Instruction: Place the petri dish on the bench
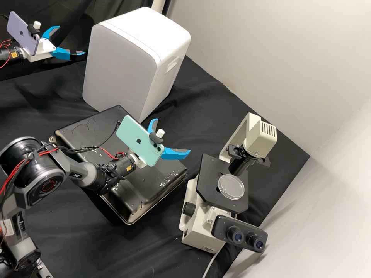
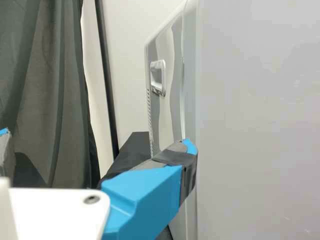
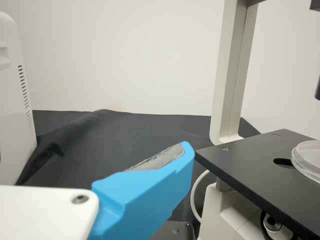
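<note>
Not yet lifted: petri dish (image 1: 231,186), flat on the black stage of the microscope (image 1: 199,227), directly beneath its condenser. Near the stage edge on the microscope's tray side, apart from the dish: right gripper (image 1: 172,136), jaws spread wide, holding nothing. Far from the microscope, left of the white box (image 1: 135,58): left gripper (image 1: 71,40), jaws likewise wide and empty.

Main risk from here: striking the condenser or the lamp arm above the stage on the way in, for want of room over the dish. Also a risk of shoving the dish across the smooth stage with 1 finger before the other touches, sending it off the edge toward the eyepieces. Danger too in pinching the thin clear rim off-centre, tipping the dish, or in squeezing hard enough to crack it or pop it loose. Cannot tell whether lidded; if so, a chance of lifting the lid alone. Later, in setting down beside the microscope: possible tilt from folds in the black cloth (image 1: 58,96), or a landing on the black tray (image 1: 89,131) by mistake.

As for writing: faint print low on the microscope's base, too small to read. Nothing legible on the 2 wrist-mounted phones, mint (image 1: 139,141) and purple (image 1: 23,31).
</note>
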{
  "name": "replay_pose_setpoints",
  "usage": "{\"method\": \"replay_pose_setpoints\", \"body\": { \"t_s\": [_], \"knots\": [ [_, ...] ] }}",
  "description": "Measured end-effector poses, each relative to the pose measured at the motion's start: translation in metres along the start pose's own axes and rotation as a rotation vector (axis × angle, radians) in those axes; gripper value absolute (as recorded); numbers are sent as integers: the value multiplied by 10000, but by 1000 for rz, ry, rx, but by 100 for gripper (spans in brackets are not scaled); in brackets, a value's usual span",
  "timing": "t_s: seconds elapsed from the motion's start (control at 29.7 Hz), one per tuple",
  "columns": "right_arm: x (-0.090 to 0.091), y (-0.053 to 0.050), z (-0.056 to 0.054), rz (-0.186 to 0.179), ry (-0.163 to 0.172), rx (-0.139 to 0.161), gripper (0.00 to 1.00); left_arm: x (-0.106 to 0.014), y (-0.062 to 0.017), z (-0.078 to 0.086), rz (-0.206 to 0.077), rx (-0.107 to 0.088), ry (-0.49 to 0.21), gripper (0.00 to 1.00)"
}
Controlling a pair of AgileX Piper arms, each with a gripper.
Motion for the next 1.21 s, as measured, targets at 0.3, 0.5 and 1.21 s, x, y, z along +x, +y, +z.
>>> {"method": "replay_pose_setpoints", "body": {
  "t_s": [0.3,0.5,1.21],
  "knots": [
    [0,0,0,0,0,0,100,0,0,0,0,0,0,100],
    [0,0,0,0,0,0,100,-14,-18,-2,-7,2,-1,100],
    [0,0,0,0,0,0,100,-846,-431,-113,-144,22,-110,100]
  ]
}}
